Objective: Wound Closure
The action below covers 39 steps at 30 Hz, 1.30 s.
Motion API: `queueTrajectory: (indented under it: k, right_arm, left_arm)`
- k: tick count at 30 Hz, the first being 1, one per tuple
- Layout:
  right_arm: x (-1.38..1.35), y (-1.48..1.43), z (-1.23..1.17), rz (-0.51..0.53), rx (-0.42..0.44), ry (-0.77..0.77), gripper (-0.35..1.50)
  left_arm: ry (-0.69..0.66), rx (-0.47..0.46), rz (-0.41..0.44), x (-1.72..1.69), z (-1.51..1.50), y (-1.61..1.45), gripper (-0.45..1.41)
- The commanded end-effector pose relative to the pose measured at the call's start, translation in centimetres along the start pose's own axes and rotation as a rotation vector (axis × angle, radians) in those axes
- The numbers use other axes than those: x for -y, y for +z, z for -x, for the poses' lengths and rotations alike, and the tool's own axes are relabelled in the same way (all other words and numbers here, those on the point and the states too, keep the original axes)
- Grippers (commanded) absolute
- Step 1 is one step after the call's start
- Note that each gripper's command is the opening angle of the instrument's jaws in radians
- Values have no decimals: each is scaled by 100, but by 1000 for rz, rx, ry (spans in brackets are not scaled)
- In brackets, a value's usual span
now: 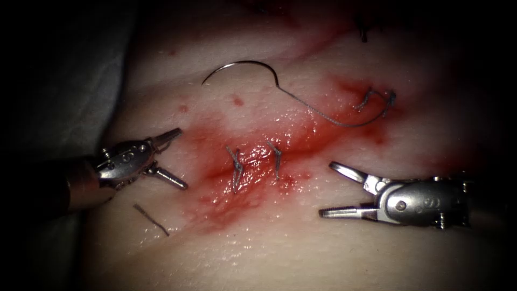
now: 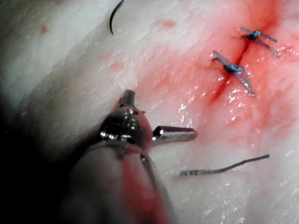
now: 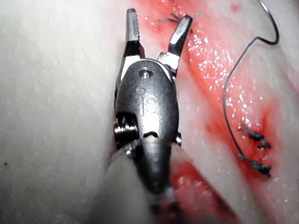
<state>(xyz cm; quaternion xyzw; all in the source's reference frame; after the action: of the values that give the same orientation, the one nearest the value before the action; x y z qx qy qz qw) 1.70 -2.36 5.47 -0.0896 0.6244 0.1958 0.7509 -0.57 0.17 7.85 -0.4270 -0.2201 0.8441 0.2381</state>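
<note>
Four knotted stitches (image 1: 256, 161) cross the cut (image 1: 269, 156) in the tissue (image 1: 301, 242). The needle (image 1: 242, 70) lies free on the tissue above the cut, its thread (image 1: 323, 116) trailing to the upper stitch. The left tool (image 1: 169, 159) and right tool (image 1: 331, 188) both stand spread, holding nothing. A cut end (image 1: 151, 219) lies nearby. Closure appears well advanced.

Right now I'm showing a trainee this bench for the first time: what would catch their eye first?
The curved needle lies free on the tissue above the cut, its thread trailing right to a knot. Red fluid marks the cut, crossed by four stitches. Both tools, left and right, flank it open, holding nothing.
</note>
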Motion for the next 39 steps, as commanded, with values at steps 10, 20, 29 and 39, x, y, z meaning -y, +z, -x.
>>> queueTrajectory:
  k: [10,20,29,39]
  right_arm:
    - [6,7,5,-4,1,1,145]
    - [6,6,5,-7,-1,0,145]
    - [7,10,5,-6,0,12,143]
    - [10,14,3,-14,-5,12,143]
  left_arm:
    - [46,339,6,-1,39,-47,140]
    - [418,598,-7,6,47,-67,136]
    - [584,598,-212,9,-26,-92,121]
    - [820,353,-320,-30,-138,-69,123]
